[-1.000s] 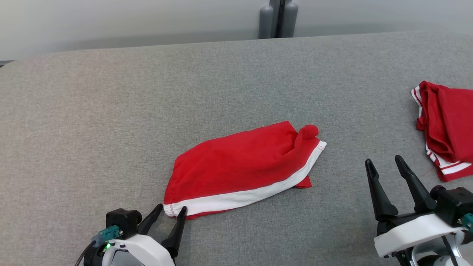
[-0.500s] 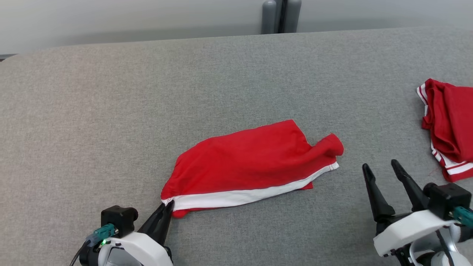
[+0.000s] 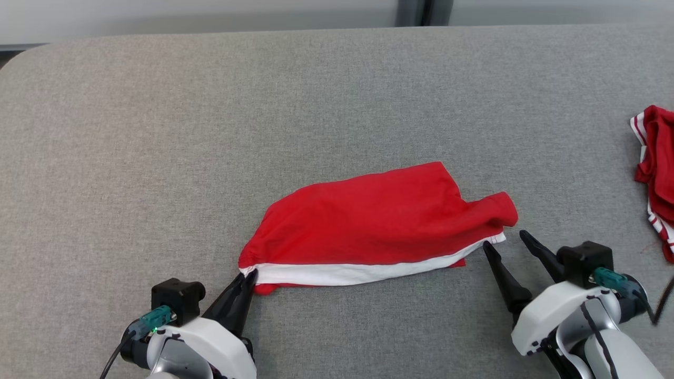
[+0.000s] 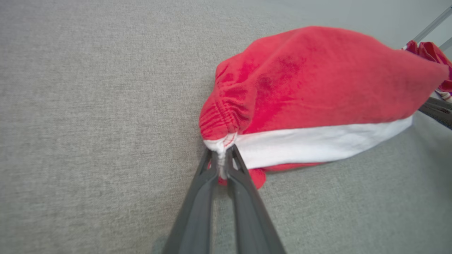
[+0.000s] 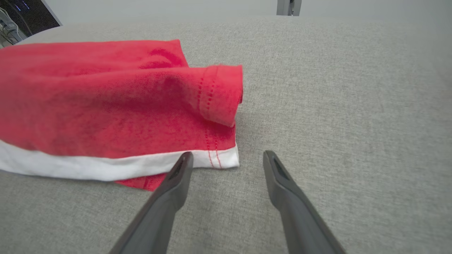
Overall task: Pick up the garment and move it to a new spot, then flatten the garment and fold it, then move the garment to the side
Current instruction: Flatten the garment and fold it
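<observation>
since a second ago: left claw (image 3: 248, 276) has gone from spread, straddling the near-left corner of the garment (image 3: 379, 221), to pressed together on that corner. left wrist view confirms it: both fingers pinch the gathered end of the white band (image 4: 317, 144), with cloth bunched between the tips. right claw (image 3: 504, 240) has come in from well apart to just beside the garment's right end. the flap at that end, curled over before, now lies drawn out longer. the head camera has also tilted, so part of the shift in the picture is the camera's and not the cloth's.

state now: garment lies on the grey worktop (image 3: 158, 131), near its front edge and roughly central, long axis left to right, white band toward the robot. right claw is spread; in the right wrist view one finger sits at the white hem corner and the other over bare worktop. nothing is gripped there yet.

second red garment (image 3: 655, 168) lies bunched at the far right, well apart and untouched.

progress, as a judgement: early. one corner is secured and the second grasp is pending. the cloth mostly lies on the surface, so the lift and move to a new spot look not yet done. flattening, folding and setting aside all remain.
</observation>
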`<state>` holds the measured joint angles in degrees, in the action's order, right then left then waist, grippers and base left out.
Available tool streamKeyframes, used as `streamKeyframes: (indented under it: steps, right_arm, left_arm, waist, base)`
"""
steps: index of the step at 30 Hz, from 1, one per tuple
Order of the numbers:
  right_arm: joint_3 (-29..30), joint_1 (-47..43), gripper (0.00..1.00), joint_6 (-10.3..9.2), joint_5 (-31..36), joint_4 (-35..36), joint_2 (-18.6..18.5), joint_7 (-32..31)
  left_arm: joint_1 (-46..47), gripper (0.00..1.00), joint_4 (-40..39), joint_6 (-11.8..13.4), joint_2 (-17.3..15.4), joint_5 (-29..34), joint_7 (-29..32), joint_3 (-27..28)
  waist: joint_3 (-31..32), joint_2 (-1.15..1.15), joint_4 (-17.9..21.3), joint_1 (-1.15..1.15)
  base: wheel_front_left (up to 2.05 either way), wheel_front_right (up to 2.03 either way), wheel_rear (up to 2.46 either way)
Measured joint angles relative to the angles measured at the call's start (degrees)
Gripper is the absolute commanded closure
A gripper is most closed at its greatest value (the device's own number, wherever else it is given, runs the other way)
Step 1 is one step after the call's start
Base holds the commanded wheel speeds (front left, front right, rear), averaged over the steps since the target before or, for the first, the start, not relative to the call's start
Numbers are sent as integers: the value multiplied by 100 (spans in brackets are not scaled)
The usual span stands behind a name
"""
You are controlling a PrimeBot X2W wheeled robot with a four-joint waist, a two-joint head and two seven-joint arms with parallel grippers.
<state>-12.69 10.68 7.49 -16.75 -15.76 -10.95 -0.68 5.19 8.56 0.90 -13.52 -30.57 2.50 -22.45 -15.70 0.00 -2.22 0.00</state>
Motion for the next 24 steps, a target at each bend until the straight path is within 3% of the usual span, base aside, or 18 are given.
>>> streamKeyframes:
  steps: [3,4,5,6,14,24]
  right_arm:
    - [-193,242,0,0,-21,-282,-56,78]
    - [-270,309,40,0,-31,-375,-90,80]
    - [-342,361,59,0,-69,-456,-114,86]
    - [-388,409,100,0,-94,-537,-136,118]
    - [-480,515,100,0,-366,-489,-303,350]
    - [-122,342,100,0,-416,933,-436,101]
  left_arm:
    - [25,100,11,-10,3,10,-20,-31]
    - [46,100,13,-16,4,18,-24,-36]
    - [71,100,14,-27,3,20,-26,-45]
    - [98,100,16,-30,4,24,-36,-47]
    - [130,100,-249,1,-102,34,-65,-3]
    - [338,98,-1272,125,-628,202,271,201]
  waist:
    - [-57,0,-37,0]
    - [-72,0,-51,0]
    - [-89,0,-65,0]
    - [-103,0,-81,0]
    - [-121,0,-115,0]
    - [40,0,51,0]
  base:
    - [0,0,0]
    - [0,0,0]
    - [0,0,0]
    - [0,0,0]
    - [0,0,0]
    - [0,0,0]
